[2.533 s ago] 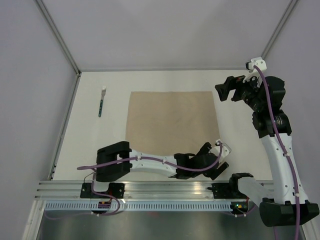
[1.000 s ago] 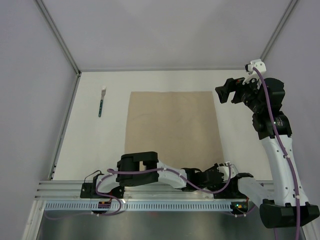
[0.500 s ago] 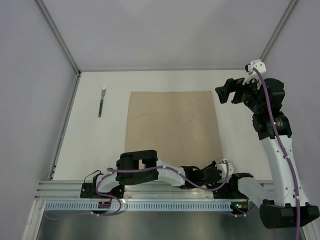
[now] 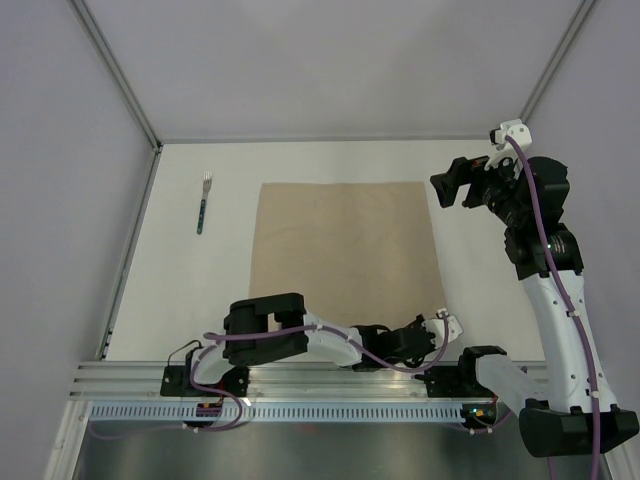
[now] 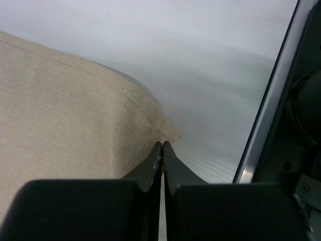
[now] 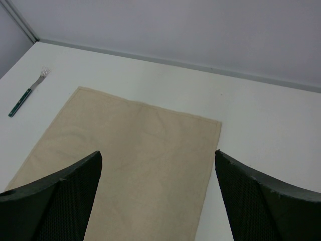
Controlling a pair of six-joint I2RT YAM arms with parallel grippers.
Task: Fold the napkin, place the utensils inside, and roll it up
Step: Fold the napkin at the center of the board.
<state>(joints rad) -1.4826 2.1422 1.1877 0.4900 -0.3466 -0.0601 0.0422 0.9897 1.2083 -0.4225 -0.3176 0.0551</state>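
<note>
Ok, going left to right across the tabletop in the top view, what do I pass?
fork → napkin → right gripper

No readable text, labels, brands, numbers or signs in any view; napkin (image 6: 135, 160) plain.

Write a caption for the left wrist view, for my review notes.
Left gripper shut on a corner of the napkin, the cloth edge raised slightly off the table.
</note>
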